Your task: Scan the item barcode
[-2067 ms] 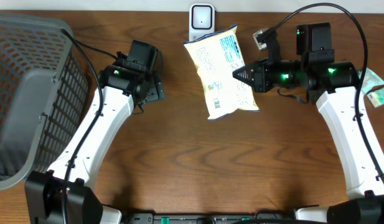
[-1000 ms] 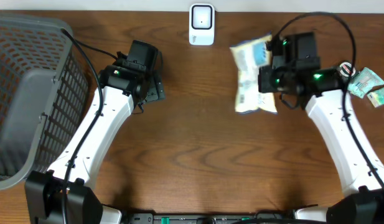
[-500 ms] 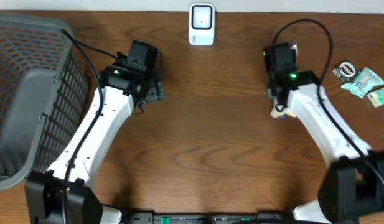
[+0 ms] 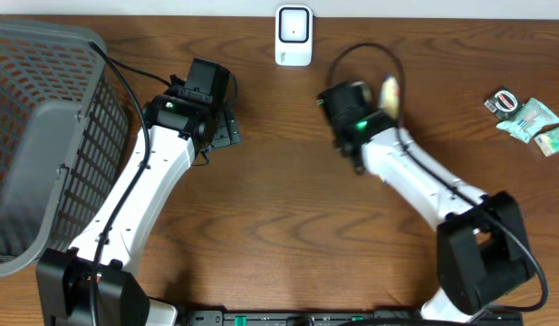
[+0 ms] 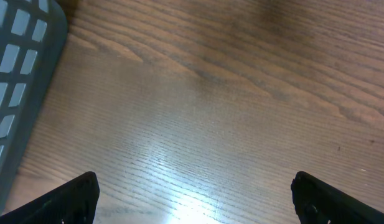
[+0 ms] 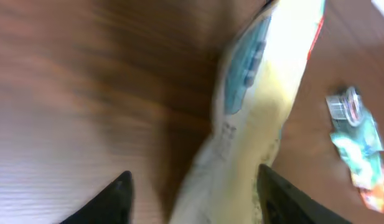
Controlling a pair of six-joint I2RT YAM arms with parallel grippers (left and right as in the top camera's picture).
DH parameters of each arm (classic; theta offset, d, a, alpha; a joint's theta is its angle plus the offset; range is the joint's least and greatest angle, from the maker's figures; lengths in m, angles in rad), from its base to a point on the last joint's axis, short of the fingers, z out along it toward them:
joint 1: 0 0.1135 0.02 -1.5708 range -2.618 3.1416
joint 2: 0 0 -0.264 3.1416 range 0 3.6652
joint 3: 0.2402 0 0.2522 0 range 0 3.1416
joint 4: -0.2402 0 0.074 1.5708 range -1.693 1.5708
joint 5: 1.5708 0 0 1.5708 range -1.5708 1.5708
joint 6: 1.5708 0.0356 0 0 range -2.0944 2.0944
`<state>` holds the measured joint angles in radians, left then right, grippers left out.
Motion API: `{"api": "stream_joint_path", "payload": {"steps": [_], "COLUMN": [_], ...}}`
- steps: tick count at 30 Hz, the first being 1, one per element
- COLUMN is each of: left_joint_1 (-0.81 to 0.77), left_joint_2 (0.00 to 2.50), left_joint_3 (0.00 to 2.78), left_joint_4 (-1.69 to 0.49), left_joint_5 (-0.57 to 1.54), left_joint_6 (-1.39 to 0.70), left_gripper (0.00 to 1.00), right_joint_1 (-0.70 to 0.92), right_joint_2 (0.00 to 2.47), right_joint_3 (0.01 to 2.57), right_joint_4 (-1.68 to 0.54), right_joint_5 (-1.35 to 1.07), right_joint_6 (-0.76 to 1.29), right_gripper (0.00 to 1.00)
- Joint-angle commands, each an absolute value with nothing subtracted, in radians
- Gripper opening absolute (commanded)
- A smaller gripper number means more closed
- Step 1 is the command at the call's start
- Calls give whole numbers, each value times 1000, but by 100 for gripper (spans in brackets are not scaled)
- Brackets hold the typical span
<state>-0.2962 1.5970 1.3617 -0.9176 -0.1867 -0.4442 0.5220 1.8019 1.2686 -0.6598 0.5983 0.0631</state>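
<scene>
The item is a pale yellow snack bag with blue print (image 6: 266,106), blurred and standing on edge between the fingers of my right gripper (image 6: 195,199). Those jaws stand apart, with a gap between the left finger and the bag. From overhead the bag is only a pale sliver (image 4: 389,91) beside the right wrist (image 4: 349,107). No barcode shows in any view. The white scanner (image 4: 293,34) stands at the table's far edge. My left gripper (image 5: 192,202) hangs open over bare wood, at centre left in the overhead view (image 4: 220,127).
A grey mesh basket (image 4: 43,136) fills the left side; its rim shows in the left wrist view (image 5: 17,74). Small foil packets (image 4: 533,122) lie at the far right, also in the right wrist view (image 6: 356,143).
My right arm has swung the bag away from the scanner, right and then sharply left toward the table's middle. Its jaws have parted around the bag. The left arm has not moved.
</scene>
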Motion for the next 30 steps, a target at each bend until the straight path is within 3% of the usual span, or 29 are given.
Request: {"api": "stream_joint_path", "payload": {"steps": [1, 6, 13, 22, 30], "left_joint_1": [-295, -295, -295, -295, -295], "left_joint_2": [1588, 1588, 1588, 1588, 1588], "left_joint_3": [1365, 1365, 1365, 1365, 1365], "left_joint_4": [-923, -923, -923, -923, -923], "left_joint_5": [-203, -203, -203, -203, -203], "left_joint_6": [-439, -439, -439, -439, -439], "left_gripper": [98, 98, 98, 98, 98], "right_joint_1": [604, 649, 538, 264, 192], "right_joint_2": [1795, 1795, 1795, 1860, 2017], "right_joint_3": [1283, 1332, 1473, 1475, 1475], "right_joint_4": [-621, -602, -719, -808, -830], "right_joint_5": [535, 540, 488, -119, -186], "right_joint_6": [72, 74, 119, 120, 162], "right_gripper": [71, 91, 99, 99, 99]}}
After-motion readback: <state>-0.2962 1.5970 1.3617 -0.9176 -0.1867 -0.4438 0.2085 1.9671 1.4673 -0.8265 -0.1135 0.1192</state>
